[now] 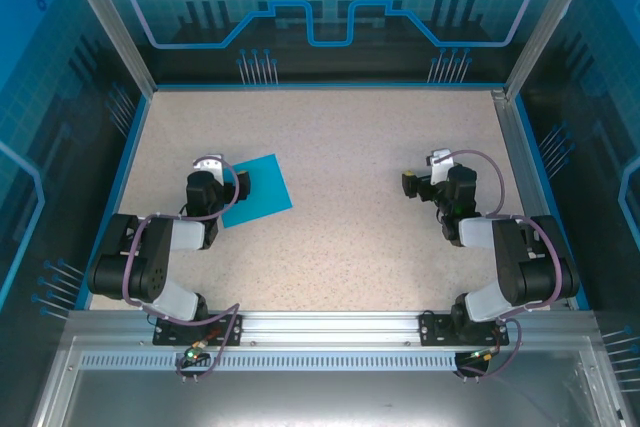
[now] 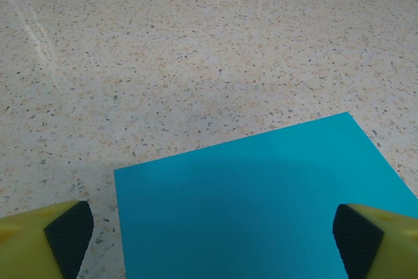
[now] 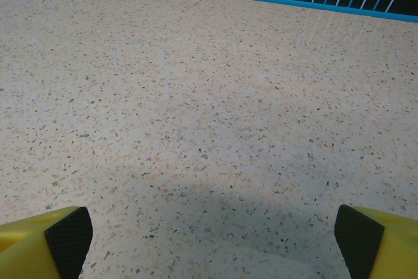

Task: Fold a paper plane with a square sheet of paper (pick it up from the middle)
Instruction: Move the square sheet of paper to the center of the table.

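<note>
Speckled beige worktop fills the scene. Square sheet of paper lies flat and unfolded, directly below and just ahead of left claw. Left claw spread wide, holding nothing. Right claw also wide and empty, over bare worktop, sheet well off to its left.

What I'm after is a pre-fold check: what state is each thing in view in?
square sheet of paper: flat on the table, unfolded, not gripped.
left hand: open, fingers spread either side of the sheet's near part, gripping nothing.
right hand: open, empty, over bare table.
</note>
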You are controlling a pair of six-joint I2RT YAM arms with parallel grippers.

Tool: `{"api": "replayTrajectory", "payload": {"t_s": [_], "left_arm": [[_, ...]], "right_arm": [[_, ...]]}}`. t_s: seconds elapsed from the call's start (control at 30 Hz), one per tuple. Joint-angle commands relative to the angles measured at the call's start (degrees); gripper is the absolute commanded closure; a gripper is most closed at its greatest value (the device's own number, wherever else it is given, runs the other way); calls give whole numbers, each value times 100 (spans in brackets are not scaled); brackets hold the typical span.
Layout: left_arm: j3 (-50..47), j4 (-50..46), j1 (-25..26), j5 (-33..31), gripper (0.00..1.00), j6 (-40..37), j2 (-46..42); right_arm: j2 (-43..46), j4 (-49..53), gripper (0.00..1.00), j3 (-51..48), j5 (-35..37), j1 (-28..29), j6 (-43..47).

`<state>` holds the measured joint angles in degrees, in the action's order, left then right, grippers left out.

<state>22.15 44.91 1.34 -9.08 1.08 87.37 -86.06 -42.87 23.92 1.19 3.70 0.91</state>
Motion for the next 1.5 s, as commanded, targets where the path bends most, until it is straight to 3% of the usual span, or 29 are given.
{"api": "replayTrajectory", "payload": {"t_s": [0.0, 0.2, 0.33, 0.47, 0.6, 0.73, 0.83, 0.9, 1.03, 1.13, 1.23, 1.37, 1.47], "left_arm": [[107, 137, -13, 152, 2, -49, -43], [-84, -12, -11, 425, 2, -137, -619], [121, -1450, -38, 167, 1, 270, -1761], [258, -2597, -55, -247, 1, 859, -2762], [868, -3879, -95, -75, 1, 1501, -3108], [1466, -4797, -95, 96, 1, 1984, -3028], [1549, -4771, -98, 508, 2, 2073, -2981], [1414, -4442, -99, 711, 1, 2391, -3010], [1336, -4492, -104, 252, 1, 3179, -3141], [1676, -4860, -117, 911, 1, 2802, -2946], [2089, -5248, -117, 1507, 1, 2678, -2460], [2404, -5351, -93, 2135, 1, 2780, -1680], [2695, -5623, -13, 2270, 1, 2753, -1092]], "right_arm": [[-7, 25, 0, 100, -75, -104, 0], [236, -568, 1, -334, 102, 128, 228], [578, -428, 1, -421, 22, 174, 299], [1850, 2062, 1, 294, 5, 118, -240], [2944, 3614, 0, 838, -237, 148, -884], [3029, 5614, 1, 2022, -564, 148, -1686], [2764, 6696, 0, 2700, -787, 148, -2525], [2690, 6600, 1, 2685, -1207, 149, -2815], [2955, 5384, 0, 1625, -1512, 91, -3532], [3247, 5110, 1, 1237, -1794, 74, -3626], [3471, 5429, 1, 933, -1437, 55, -4122], [3300, 4828, 1, 673, -2285, 90, -4142], [3132, 4735, 0, 776, -2648, 365, -3988]]}}
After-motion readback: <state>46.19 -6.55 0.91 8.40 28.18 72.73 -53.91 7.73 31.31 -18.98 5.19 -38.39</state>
